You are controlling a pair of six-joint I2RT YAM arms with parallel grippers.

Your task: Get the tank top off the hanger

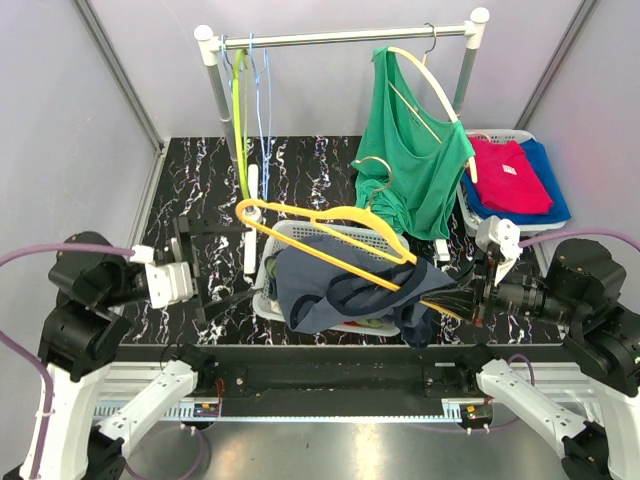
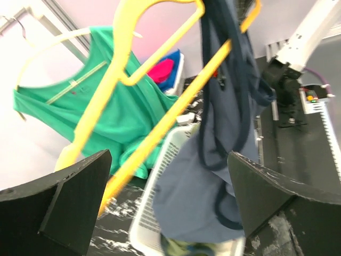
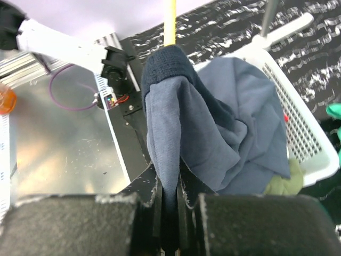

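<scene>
On the left of the table, the left gripper [image 1: 240, 265] is hanging with its two black fingers spread wide, holding nothing and pointing toward the middle. Just past it, a yellow hanger [image 1: 345, 262] is slanting in mid-air above a white basket [image 1: 290, 232]. A navy tank top [image 1: 340, 295] is drooping from the hanger's lower bar, with its body sagging toward the basket. On the right, the right gripper [image 1: 472, 300] is squeezing its fingers almost together at the hanger's low end. Behind, a green top [image 1: 415, 160] is hanging on a rail.

The step in hand appears to be getting the empty left fingers onto the hanger's free end. This would probably go best if they close on the bare yellow end, not the cloth. They could then draw the hanger out of the top while the right side is holding steady. Pulling against the pinched end could simply drag the top along.

The overhead camera is giving the layout, but it is hiding the right grip. The right wrist camera is showing navy cloth pinched between those fingers, with the yellow bar rising out of the fold. It is unclear whether the bar itself is being gripped. The left wrist camera is showing the straps looping round the bar, framed by the open fingers.
</scene>
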